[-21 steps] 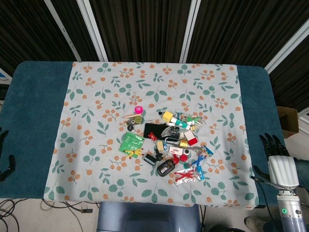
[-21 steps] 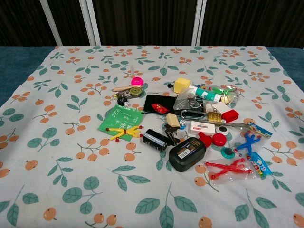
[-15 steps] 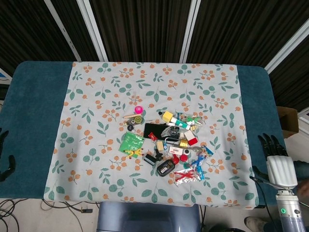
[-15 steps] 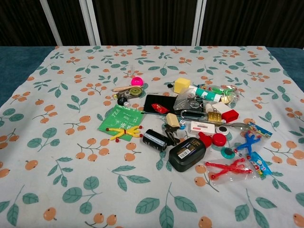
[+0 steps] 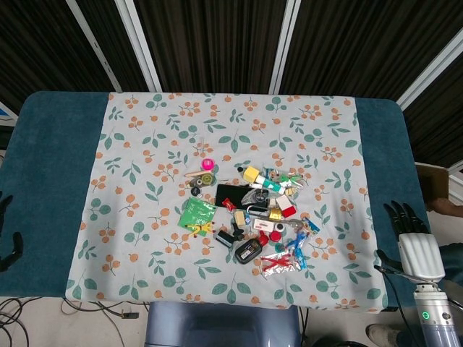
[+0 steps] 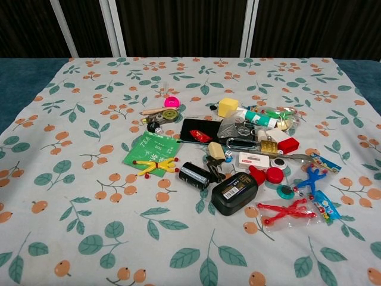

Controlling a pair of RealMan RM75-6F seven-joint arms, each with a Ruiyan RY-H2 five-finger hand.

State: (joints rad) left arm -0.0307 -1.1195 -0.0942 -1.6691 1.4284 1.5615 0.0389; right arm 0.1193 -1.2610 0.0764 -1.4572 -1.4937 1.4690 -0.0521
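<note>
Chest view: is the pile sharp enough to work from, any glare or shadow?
Chest view: evenly lit, the black box and green tea packet are sharp, shadows short and soft; slight shine on the clear wrappers. Head view: the pile is small, the right hand sits at the frame edge.

Only the word "TEA" can be read, printed on the green packet point(image 6: 151, 146).

I see the pile of small items point(image 5: 249, 220) at frame centre on the tablecloth point(image 5: 145, 144); right hand point(image 5: 412, 242) lower right, left hand point(image 5: 7, 231) at left edge.
</note>
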